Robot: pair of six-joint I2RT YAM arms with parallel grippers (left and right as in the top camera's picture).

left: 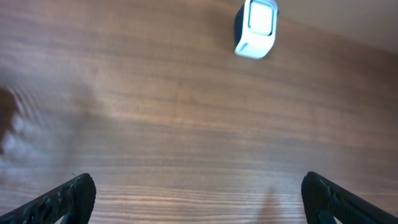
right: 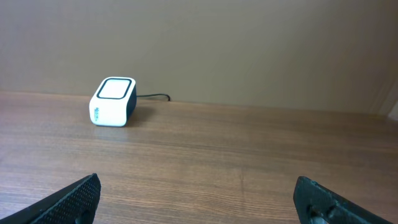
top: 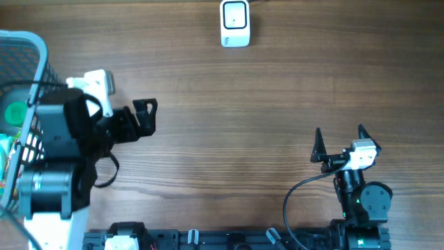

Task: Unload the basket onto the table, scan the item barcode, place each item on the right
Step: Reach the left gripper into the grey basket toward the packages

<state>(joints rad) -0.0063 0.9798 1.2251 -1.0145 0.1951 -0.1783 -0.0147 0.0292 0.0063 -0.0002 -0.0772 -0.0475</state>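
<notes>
I read the counter [top: 229,104] as wood or a wood-look laminate: brown with long grain lines, smooth, with a soft satin sheen in the left wrist view. The scanner [top: 235,23] has a smooth white plastic shell, a glossier pale window on top and a dark matt back. The left hand [top: 151,117] and right hand [top: 339,135] look like matt black plastic. The basket [top: 40,52] is fine grey mesh under a smooth pale blue rim; metal or plastic, I cannot tell. The wall [right: 249,43] behind is flat matt beige.
</notes>
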